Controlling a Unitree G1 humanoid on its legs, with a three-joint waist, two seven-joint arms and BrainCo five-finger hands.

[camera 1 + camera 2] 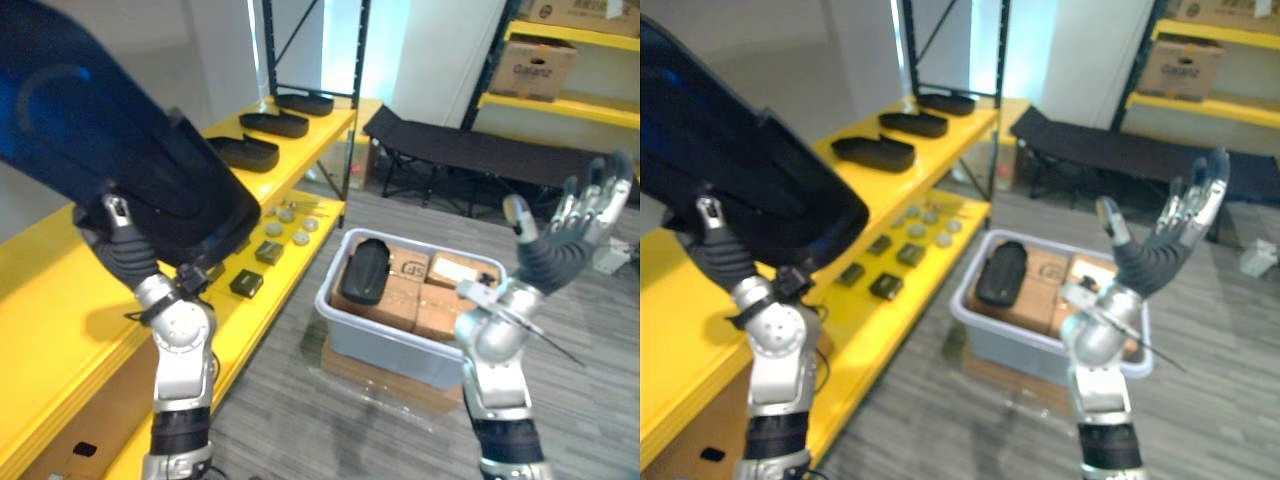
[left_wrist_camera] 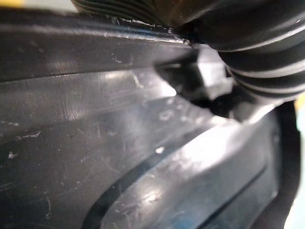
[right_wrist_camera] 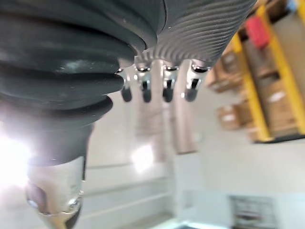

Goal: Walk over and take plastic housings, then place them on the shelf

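Sitting on the left hand (image 1: 125, 245), the big black plastic housing (image 1: 100, 130) is held tilted, just above the long yellow shelf (image 1: 50, 290). Its grip cannot be told. The right hand (image 1: 560, 245) is spread open and empty.

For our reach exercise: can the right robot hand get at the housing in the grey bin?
Probably yes: the right robot hand is open and empty; the housing lies uncovered atop boxes in the bin.
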